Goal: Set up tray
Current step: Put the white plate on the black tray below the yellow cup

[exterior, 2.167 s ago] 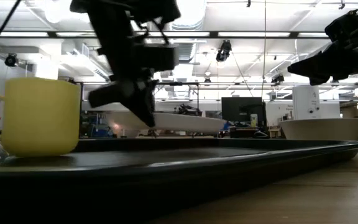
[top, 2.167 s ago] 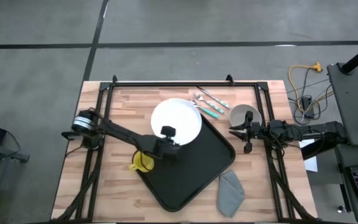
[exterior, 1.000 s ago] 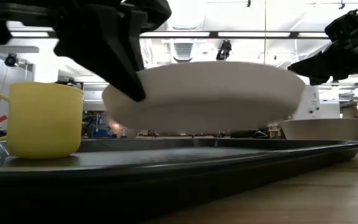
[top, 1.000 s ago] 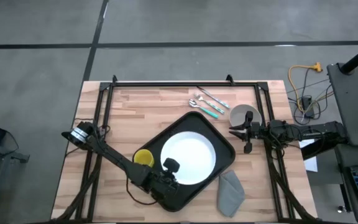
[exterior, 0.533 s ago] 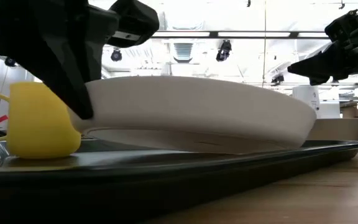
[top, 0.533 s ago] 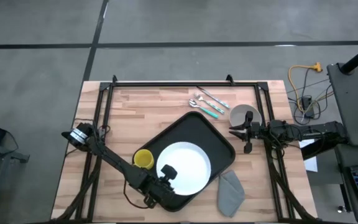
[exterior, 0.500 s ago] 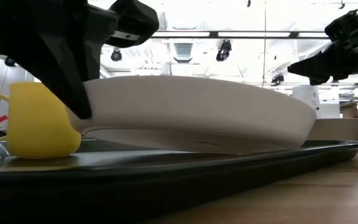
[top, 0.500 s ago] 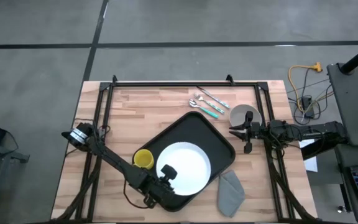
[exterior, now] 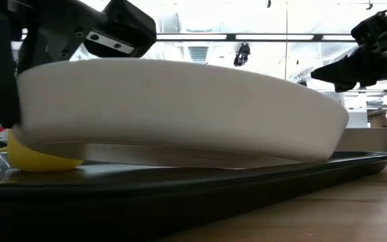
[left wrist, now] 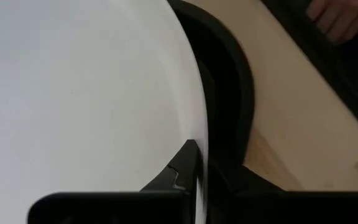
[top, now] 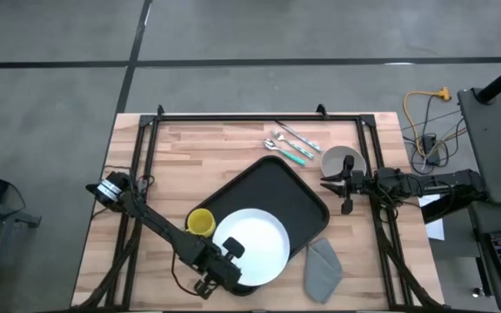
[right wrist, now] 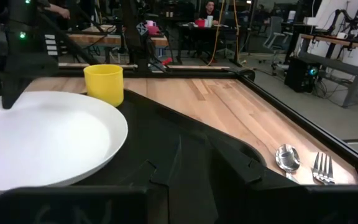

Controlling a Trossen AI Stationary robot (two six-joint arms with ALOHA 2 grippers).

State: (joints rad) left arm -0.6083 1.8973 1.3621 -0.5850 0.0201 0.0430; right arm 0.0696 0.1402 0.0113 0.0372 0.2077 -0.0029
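Observation:
The white round plate (top: 255,243) (exterior: 180,114) (right wrist: 42,137) hangs over the near part of the black tray (top: 298,196) (right wrist: 185,143). The tray lies slantwise on the table. My left gripper (top: 226,258) (left wrist: 201,163) is shut on the plate's near-left rim. A yellow cup (top: 201,223) (right wrist: 104,84) stands upright on the tray, left of the plate. My right gripper (top: 327,183) (exterior: 324,72) waits part open above the table, right of the tray. My left gripper pinches the plate's rim (left wrist: 199,152) on its near-left side, one finger (left wrist: 180,169) on the inner face and one (left wrist: 232,182) on the outside. It comes slanting from the middle of the table's left side. The plate is tilted, held side higher; whether its low far-right edge (exterior: 321,151) touches the tray, I cannot tell.
A grey bowl (top: 342,160) sits right of the tray, by my right gripper. Cutlery (top: 290,143) with spoon (right wrist: 286,157) and fork (right wrist: 321,167) lies beyond the tray. A grey cloth (top: 323,265) lies near-right. Black rails (top: 233,116) frame the table. A person's hand (left wrist: 334,15) shows beyond the table.
My left gripper has carried the plate from over the tray's middle toward the table's near edge and downward. The plate, level and clear of the tray a second ago, has tipped, its far-right side sinking close to the tray. My right arm has kept still.

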